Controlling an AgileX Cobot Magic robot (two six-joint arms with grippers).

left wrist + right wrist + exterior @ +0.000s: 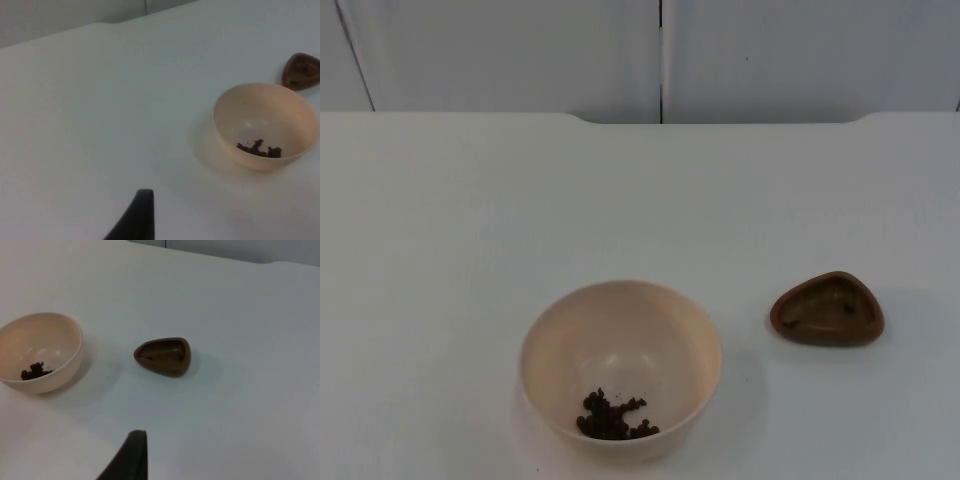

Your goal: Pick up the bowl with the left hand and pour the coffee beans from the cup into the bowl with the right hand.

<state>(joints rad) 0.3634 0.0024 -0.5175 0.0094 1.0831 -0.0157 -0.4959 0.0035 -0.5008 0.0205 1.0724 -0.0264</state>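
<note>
A cream-coloured bowl (620, 368) stands upright on the white surface (470, 220), near the front edge of the top view. A small heap of dark coffee beans (612, 416) lies inside it, gathered against the part of the inner wall nearest the camera; the rest of the bowl's inside is bare. To the bowl's right, apart from it, sits a small brown cup (827, 309) with a rounded triangular outline, resting upright on the surface with its opening facing up. Its inside looks glazed and brown, and no beans can be made out in it.

At the far end the surface meets the grey partition wall (520, 50), which has a dark vertical seam.

The left wrist view looks across the surface toward the bowl (265, 125), with the beans (260, 149) in its hollow and the cup (301, 70) beyond it. One black fingertip of the left claw (136, 216) stands over bare surface, well apart from the bowl; whether this claw is released or clenched cannot be told.

The right wrist view shows the cup (164, 356) with the bowl (39, 352) beside it and the beans (35, 371) inside. A black fingertip of the right claw (129, 457) hangs above bare surface, clear of the cup; its state cannot be told either. Neither claw touches anything.
</note>
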